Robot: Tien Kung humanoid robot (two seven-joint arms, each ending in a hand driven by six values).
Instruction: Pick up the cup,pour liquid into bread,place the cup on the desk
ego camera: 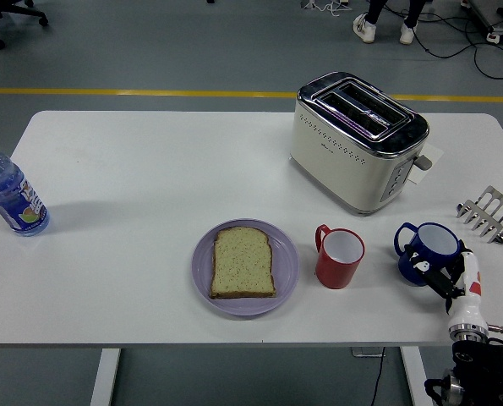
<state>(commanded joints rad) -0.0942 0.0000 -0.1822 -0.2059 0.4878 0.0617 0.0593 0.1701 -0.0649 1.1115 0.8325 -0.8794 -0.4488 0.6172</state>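
Observation:
A blue cup [434, 247] with a handle stands upright on the white table [150, 169] at the right, near the front edge. My right hand [441, 276] comes up from the lower right corner, its fingers [421, 269] curled against the cup's near lower side. A slice of bread [243, 262] lies on a lilac plate [287, 279] at the front centre. A red cup [340, 257] stands between the plate and the blue cup. My left arm is out of view.
A cream toaster [358, 139] stands at the back right. A metal toast rack [489, 213] sits at the right edge. A blue-capped water bottle [10, 192] stands at the far left edge.

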